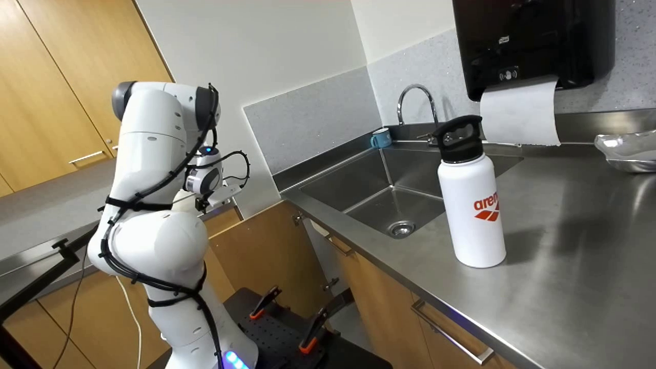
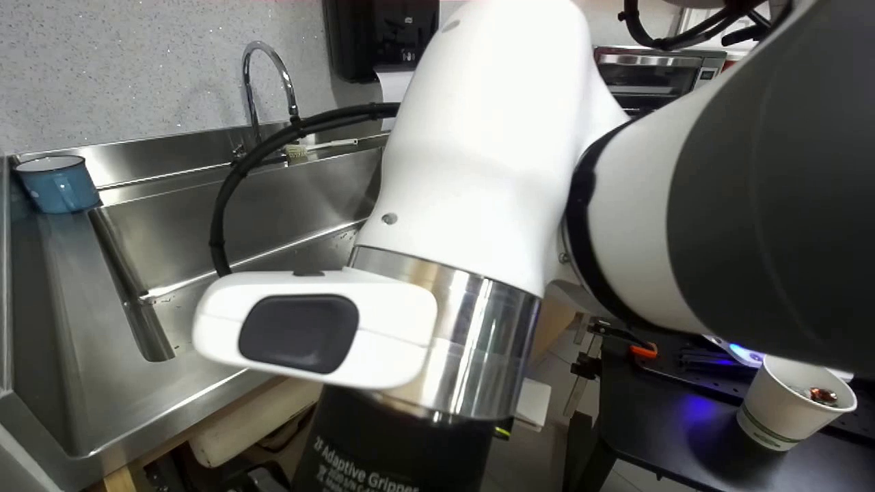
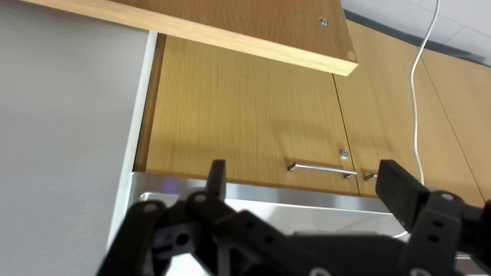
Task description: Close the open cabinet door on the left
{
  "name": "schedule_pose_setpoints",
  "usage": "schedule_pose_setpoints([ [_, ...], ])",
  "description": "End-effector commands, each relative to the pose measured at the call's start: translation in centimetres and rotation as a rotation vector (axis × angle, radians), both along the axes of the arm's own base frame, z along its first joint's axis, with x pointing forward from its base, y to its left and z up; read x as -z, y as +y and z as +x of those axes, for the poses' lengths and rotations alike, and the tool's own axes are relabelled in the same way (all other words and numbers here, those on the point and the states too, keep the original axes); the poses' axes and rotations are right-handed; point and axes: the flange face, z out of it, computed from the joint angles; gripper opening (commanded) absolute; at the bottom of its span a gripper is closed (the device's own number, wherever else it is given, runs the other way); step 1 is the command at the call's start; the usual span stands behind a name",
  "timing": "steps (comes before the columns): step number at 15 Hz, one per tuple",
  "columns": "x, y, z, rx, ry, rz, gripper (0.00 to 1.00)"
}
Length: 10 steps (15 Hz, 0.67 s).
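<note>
1. Pincer (image 3: 303,174) has its fingers (image 3: 399,191) spread wide, with nothing held between them; they look apart from the door.
2. For a push, I think it is better to bring them together first, so that the contact is firm.
3. Next, they should go to the outer face, near the free edge and far from the hinges (image 1: 297,219), and press slowly along the arc toward the sink (image 1: 343,179).
4. The cabinet door (image 1: 271,251) stands open, lower than the sink and jutting out from its front.
5. Its inner side is flat, plain, light-brown wood; the wrist view shows a paler edge.
</note>
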Motion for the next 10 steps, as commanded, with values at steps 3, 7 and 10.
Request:
schedule_pose_setpoints([
  [3,0.5,0.1,0.6,0.044,-0.01,-0.03,1.0],
  [7,2.2,1.0,1.6,0.096,-0.038,-0.113,0.75],
  [10,2.6,2.5,1.5,0.109,-0.038,-0.121,0.58],
])
